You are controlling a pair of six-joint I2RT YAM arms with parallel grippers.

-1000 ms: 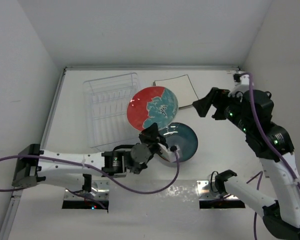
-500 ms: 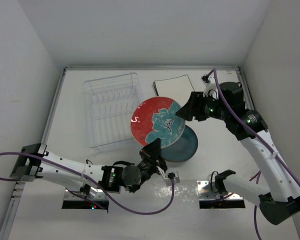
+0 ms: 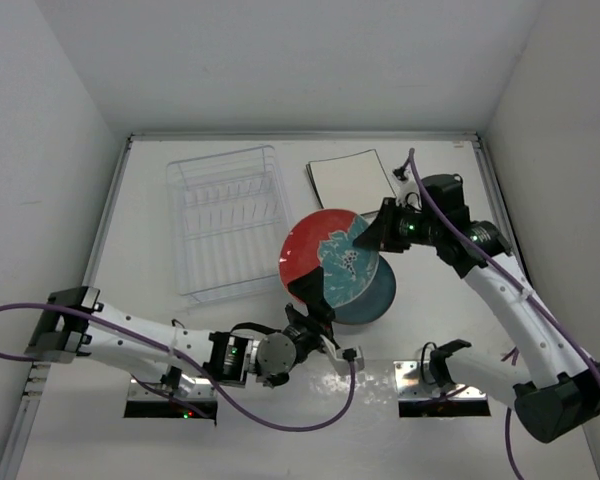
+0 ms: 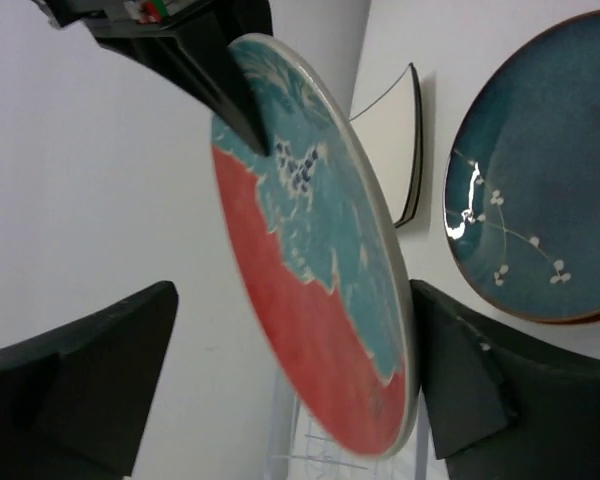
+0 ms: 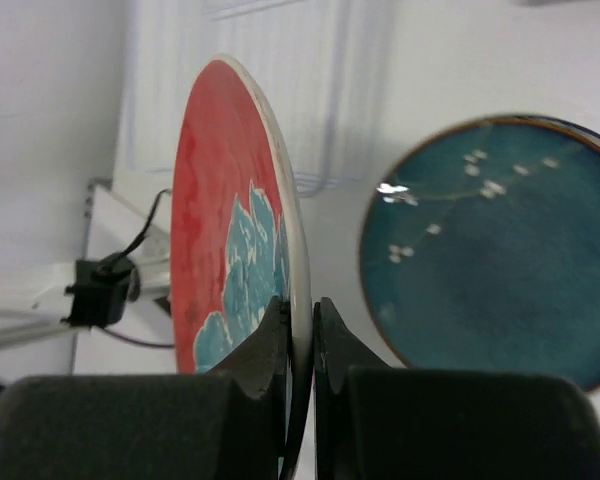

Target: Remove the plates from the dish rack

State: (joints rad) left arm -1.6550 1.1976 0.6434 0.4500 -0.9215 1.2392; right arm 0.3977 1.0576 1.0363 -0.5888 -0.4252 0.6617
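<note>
over the middle of the table (image 3: 150,260), just off the near right corner of the dish rack (image 3: 225,220), the red plate (image 3: 332,262) hangs on edge, tilted, above the dark teal plate (image 3: 382,292), which lies flat toward the table's near right. my right claw (image 5: 301,310) is clamped on the red plate's rim, one finger on each face, so that arm carries the weight. my left claw (image 4: 292,292) stands apart, jaws wide on both sides of the lower rim with a gap showing, touching nothing as far as i can tell. i read this as a hand-off, with the grip on the right side only. the plate is on edge probably because a rim pinch is the only hold two fingers get on it. the dish rack sits toward the table's far left. the cream square plate (image 3: 348,180) lies flat by the far edge, right of the rack. i can't spot any plate in the rack slots from above, so this is likely the last one. the next move is probably to lay it flat on or beside the teal one. the risks are a slip from the thin pinch, or clipping my open left claw.
</note>
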